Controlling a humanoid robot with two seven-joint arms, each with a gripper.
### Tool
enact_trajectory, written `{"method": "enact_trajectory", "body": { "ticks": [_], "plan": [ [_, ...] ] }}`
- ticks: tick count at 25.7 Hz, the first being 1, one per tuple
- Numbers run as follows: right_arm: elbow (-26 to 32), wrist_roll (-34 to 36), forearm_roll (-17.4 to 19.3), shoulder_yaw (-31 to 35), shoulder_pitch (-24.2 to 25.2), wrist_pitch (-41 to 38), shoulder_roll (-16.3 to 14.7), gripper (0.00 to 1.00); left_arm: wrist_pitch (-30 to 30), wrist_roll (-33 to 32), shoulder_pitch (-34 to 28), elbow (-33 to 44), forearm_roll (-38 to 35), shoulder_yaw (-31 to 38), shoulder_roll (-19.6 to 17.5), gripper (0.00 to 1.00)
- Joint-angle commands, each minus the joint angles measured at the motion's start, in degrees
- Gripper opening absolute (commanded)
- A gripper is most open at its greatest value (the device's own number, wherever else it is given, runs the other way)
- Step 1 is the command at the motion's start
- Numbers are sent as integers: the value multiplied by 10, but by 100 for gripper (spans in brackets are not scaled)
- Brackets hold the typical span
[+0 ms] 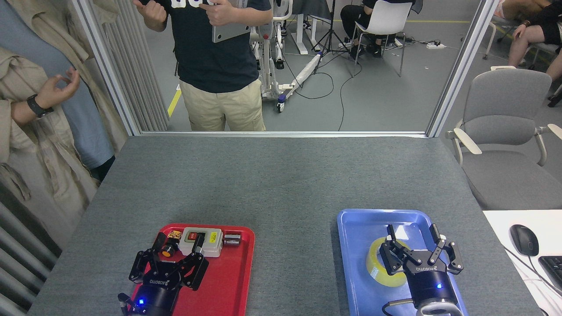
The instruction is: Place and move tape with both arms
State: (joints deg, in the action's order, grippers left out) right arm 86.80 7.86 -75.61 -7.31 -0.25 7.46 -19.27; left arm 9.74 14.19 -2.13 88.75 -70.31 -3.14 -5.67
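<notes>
Now tape (378,267) in blue tray (351,245), under open right pincer (412,231)

Grey table (281,184) lies bare between red tray (237,281) and blue tray (355,245).

A large rectangular table covered in grey felt-like fabric (281,184) fills the middle of the head view, its far edge meeting a pale metal frame rail. Two shallow plastic trays lie directly on the cloth near the front edge, well apart from each other. The red rectangular tray with rounded corners (239,272) sits at front left, and the blue rectangular tray with rounded corners (355,254) sits at front right. Both trays lie flat, with their long sides running roughly away from the viewer. The broad stretch of grey cloth between the trays and the far rail carries only the fabric's own faint mottling.
</notes>
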Motion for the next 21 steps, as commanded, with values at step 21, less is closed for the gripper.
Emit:
{"method": "enact_trajectory", "body": {
  "ticks": [21],
  "plan": [
    [2, 7, 0, 3, 9, -3, 6, 99, -9, 3, -11, 7, 5, 15, -23, 100]
  ]
}}
